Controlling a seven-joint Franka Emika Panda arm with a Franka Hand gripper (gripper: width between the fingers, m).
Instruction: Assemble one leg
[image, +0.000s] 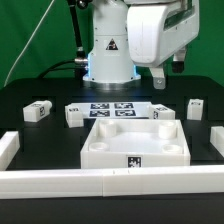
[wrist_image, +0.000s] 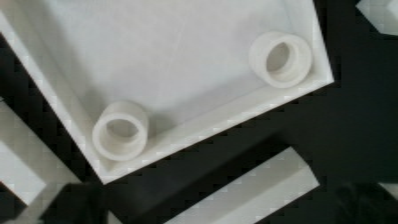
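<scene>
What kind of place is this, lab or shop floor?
Likely a robotics lab bench: a green curtain behind, a black table fenced by white rails, plus a marker board and a tagged leg.

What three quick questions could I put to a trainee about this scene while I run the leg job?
1. True or false: the end effector hangs above the table, holding nothing.
2. How many legs lie on the table in the exterior view? A: two. B: four. C: six.
3. Fill in: in the wrist view, the white panel shows ___ round sockets, both empty.

Key: 1 true. 2 B; the other three are at and. 3 two.
</scene>
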